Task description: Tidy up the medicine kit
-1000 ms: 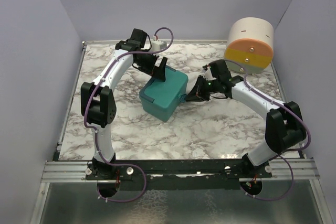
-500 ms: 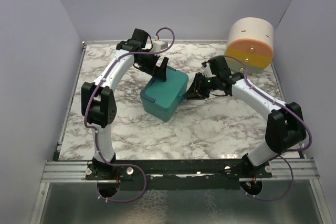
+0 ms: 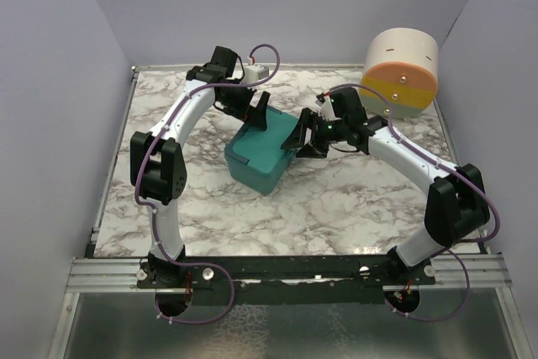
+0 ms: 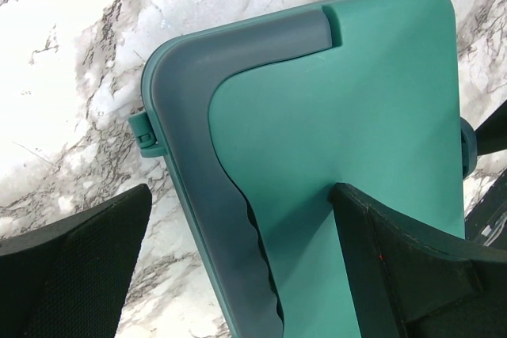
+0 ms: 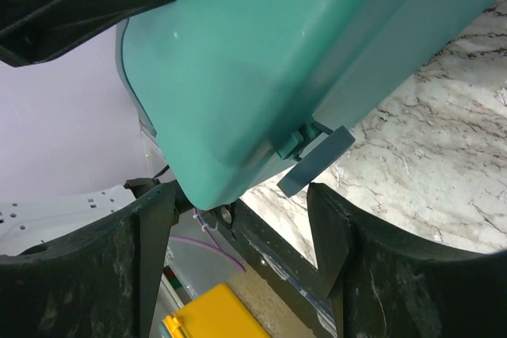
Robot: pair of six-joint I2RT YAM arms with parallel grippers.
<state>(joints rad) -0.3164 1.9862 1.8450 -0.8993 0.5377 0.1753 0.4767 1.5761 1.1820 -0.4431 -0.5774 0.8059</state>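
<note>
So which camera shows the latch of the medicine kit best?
The right wrist view: the latch sticks out from the edge of the medicine kit, close up, before the open right gripper. The top view shows most of the kit, but the right gripper hides that side. The left wrist view shows mainly the lid.

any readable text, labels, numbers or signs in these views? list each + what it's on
None readable in any view.
The medicine kit: plain teal lid and walls, no print; its latch is unmarked too.
The round drawer unit: plain cream, orange and yellow bands, no lettering visible at this size.
</note>
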